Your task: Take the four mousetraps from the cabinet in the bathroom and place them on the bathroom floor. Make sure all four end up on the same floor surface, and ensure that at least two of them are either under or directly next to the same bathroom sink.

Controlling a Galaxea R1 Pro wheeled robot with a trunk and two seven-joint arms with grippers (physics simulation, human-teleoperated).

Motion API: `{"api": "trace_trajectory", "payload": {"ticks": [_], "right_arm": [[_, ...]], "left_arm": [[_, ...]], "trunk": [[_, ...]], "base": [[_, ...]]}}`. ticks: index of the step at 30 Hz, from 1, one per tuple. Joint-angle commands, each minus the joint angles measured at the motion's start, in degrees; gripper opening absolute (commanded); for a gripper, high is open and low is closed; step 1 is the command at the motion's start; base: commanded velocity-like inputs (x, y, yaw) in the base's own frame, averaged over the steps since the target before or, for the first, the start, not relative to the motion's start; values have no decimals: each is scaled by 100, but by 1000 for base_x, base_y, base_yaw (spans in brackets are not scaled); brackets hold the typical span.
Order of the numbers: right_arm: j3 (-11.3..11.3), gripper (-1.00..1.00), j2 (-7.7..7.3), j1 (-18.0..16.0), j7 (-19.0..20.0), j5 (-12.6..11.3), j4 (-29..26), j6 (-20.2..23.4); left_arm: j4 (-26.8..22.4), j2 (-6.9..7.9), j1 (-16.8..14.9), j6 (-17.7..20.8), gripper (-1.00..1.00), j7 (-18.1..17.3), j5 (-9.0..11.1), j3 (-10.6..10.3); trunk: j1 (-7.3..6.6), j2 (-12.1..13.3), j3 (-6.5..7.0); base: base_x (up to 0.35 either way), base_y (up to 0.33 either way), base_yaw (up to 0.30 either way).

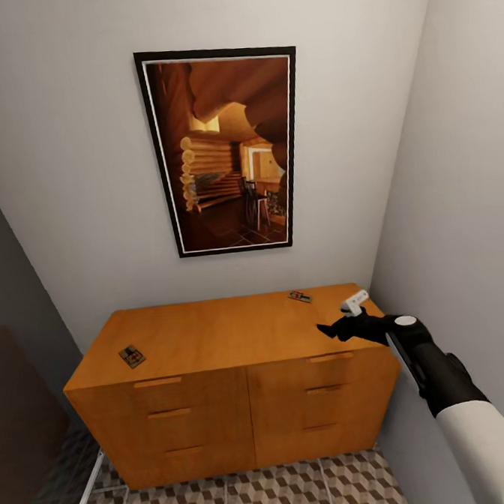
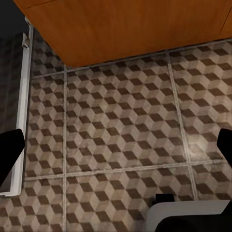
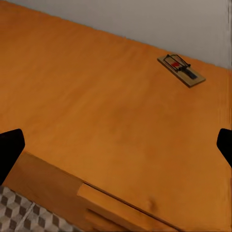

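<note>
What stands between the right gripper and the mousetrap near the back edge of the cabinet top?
Nothing visible does. Between the open right gripper and the mousetrap lies only bare cabinet top.

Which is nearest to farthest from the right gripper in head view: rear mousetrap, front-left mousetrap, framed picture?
1. Rear mousetrap, on the cabinet top near the wall, just left of the right gripper.
2. Front-left mousetrap, near the cabinet's left front edge.
3. Framed picture, up on the wall.
</note>
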Motion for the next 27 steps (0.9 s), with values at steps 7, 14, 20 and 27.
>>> {"api": "trace_trajectory", "payload": {"ticks": [7,14,20,27], "right_arm": [[-553,100,-61,-5,456,27,-9,8],[-642,100,-181,-5,830,27,-10,-15],[-625,100,-192,-5,864,16,-9,-211],[-596,100,-178,-5,966,20,-9,-275]], "left_arm": [[20,-2,9,-31,100,8,38,-50],[24,12,88,344,100,7,33,-50],[21,8,101,989,100,4,31,-45],[20,7,102,1085,100,4,36,-41]], "trunk": [[4,-13,-13],[4,-13,-13],[4,-13,-13],[4,-13,-13]], "base": [[0,0,0],[0,0,0],[0,0,0],[0,0,0]]}}
